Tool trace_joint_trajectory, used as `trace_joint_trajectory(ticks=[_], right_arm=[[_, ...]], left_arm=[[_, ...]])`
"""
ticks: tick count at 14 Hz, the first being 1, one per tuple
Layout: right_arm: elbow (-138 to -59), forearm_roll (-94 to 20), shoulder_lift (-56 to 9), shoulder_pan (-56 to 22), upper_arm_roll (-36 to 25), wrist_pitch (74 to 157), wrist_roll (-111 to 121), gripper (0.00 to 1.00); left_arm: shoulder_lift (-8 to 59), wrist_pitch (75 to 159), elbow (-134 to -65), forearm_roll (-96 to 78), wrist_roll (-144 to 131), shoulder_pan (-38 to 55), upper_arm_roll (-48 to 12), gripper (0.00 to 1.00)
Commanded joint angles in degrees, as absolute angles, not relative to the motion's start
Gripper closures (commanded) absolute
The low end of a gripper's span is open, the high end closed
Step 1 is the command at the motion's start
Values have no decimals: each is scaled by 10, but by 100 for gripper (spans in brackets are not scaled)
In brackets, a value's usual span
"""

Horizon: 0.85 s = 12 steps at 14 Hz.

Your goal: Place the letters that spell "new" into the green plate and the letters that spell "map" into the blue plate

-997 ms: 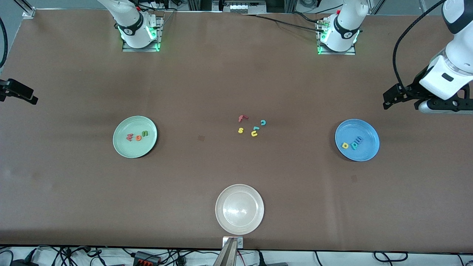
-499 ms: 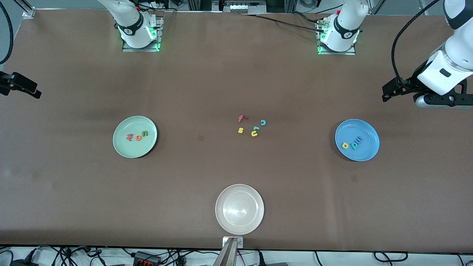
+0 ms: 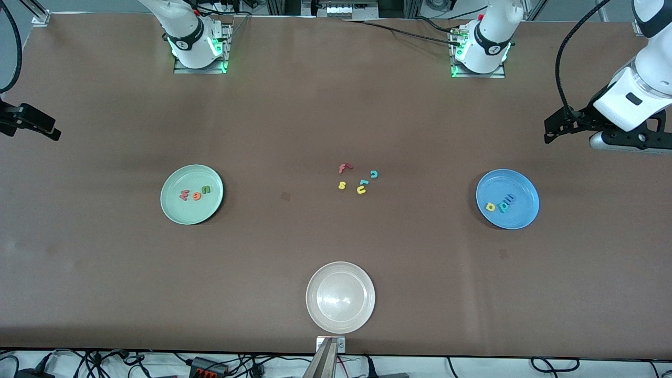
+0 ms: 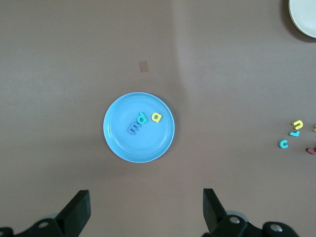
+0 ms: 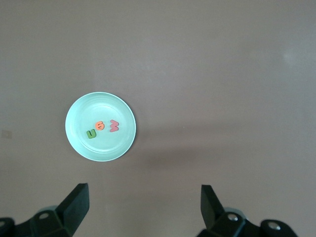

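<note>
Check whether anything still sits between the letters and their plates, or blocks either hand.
Nothing visible does. The n, e, w already lie in the green plate and the m, a, p in the blue plate. Left hand and right hand hang open over bare table at the ends.

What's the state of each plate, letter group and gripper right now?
green plate: holds the n, e, w letters
blue plate: holds the m, a, p letters
whitish plate: empty
leftover letters: loose on the table between the two coloured plates
left gripper: open, empty, up over the table's edge by the blue plate
right gripper: open, empty, up over the table's edge by the green plate
</note>
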State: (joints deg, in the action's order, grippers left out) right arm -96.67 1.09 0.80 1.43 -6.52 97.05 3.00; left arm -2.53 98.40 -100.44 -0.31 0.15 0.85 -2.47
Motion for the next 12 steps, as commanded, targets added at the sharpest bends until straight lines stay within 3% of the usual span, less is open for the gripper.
trace_joint_trajectory(ticks=[1, 12], right_arm=[[-981, 21, 20, 11, -64, 979, 24, 0], [-980, 21, 22, 11, -62, 978, 24, 0]], left_arm=[[-18, 972, -988, -8, 13, 13, -24, 0], [-13, 973, -988, -8, 7, 15, -24, 0]])
